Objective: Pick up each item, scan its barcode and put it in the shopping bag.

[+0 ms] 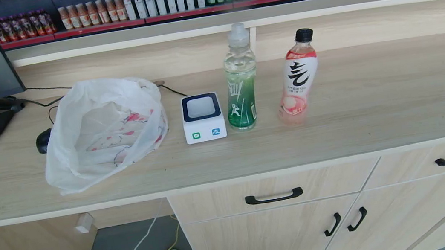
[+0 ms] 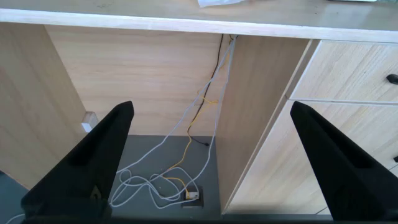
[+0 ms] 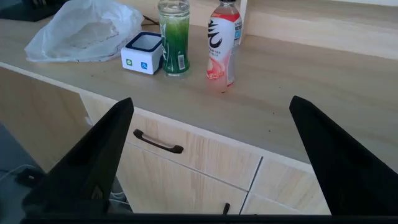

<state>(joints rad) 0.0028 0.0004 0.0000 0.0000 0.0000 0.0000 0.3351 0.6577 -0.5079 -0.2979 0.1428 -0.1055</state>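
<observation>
In the head view, two bottles are seen standing upright on the wooden counter (image 1: 373, 96) near the middle of the frame. The green bottle (image 1: 240, 92), capped in clear plastic, is placed just right of centre. The pink bottle (image 1: 300, 80), capped in black, is set to its right and apart from it. The long axis of each is vertical, with the cap upward and the label turned toward the camera. The white scanner (image 1: 203, 117) is found just left of the green bottle, with its window facing up. The white shopping bag (image 1: 103, 130) is slumped at centre left with its mouth open.

The right gripper (image 3: 211, 162) is held in front of the counter with its fingers (image 3: 93, 162) spread wide. Both bottles are seen well beyond them, touched by neither. The left gripper (image 2: 211, 168) is held below the counter's edge, its fingers (image 2: 93, 168) likewise spread wide. It is faced toward the recess where cables (image 2: 186, 162) hang, well apart from the bottles.
</observation>
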